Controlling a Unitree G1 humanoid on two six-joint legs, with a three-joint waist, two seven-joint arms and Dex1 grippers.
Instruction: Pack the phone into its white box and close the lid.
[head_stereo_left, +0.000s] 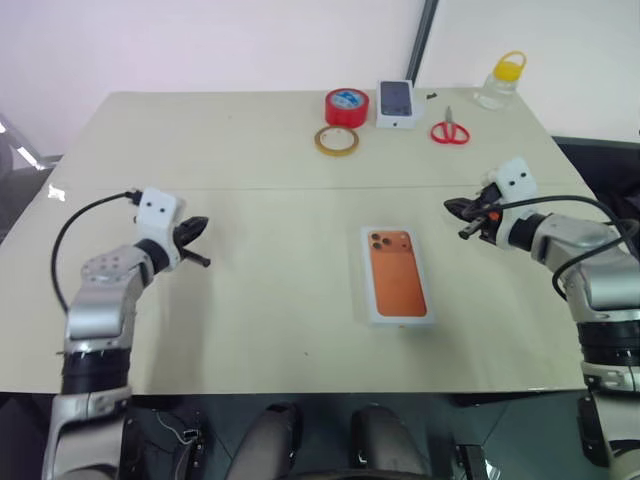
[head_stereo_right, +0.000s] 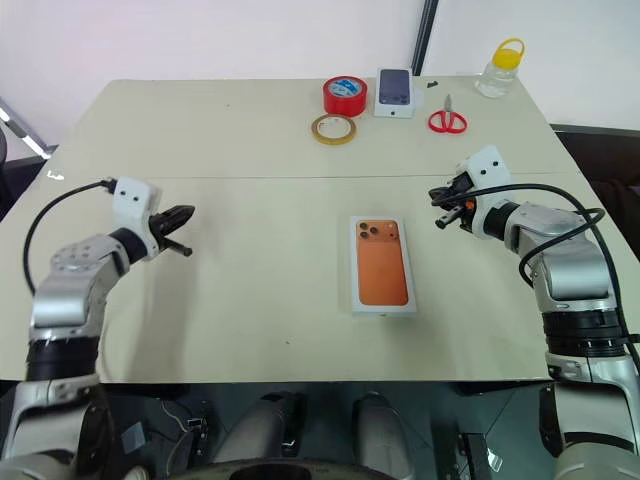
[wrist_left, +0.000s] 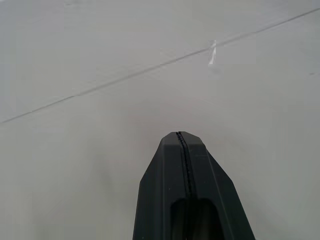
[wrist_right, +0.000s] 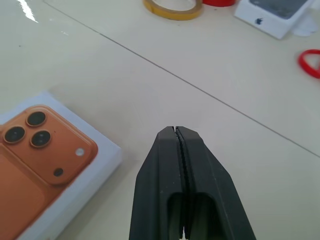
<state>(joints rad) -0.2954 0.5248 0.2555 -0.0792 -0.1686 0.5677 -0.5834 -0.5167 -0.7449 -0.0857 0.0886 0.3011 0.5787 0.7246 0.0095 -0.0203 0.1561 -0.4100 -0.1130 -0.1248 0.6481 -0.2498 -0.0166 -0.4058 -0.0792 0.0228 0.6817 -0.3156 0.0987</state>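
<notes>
Head views looked down on a pale table (head_stereo_left: 250, 300). Near the middle of it lay a white box (head_stereo_left: 399, 279) with an orange phone picture on top, with three round lenses at its far end. That top face looked like the lid (head_stereo_right: 381, 262), sitting flat on the box. Whether the real phone was inside could not be told.

On the left, the left gripper (head_stereo_left: 203, 241) hung just over the bare table, well apart from the box. Its two black fingers were pressed together with nothing between them. The left wrist view showed the same closed fingers (wrist_left: 167, 185) above plain tabletop, with a thin seam line running across further off.

On the right, the right gripper (head_stereo_left: 453, 218) hung over the table near the far right side of the box, not touching it. Its fingers were also pressed shut and held nothing. The right wrist view showed these closed fingers (wrist_right: 197, 175) with the lens corner of the box beside them.

At the far edge sat a yellow tape ring (head_stereo_left: 337, 141), a red tape roll (head_stereo_left: 346, 107), a small white box (head_stereo_left: 397, 104) with a dark phone picture, red scissors (head_stereo_left: 450, 130), and a clear bottle (head_stereo_left: 502, 82) with a yellow cap.
</notes>
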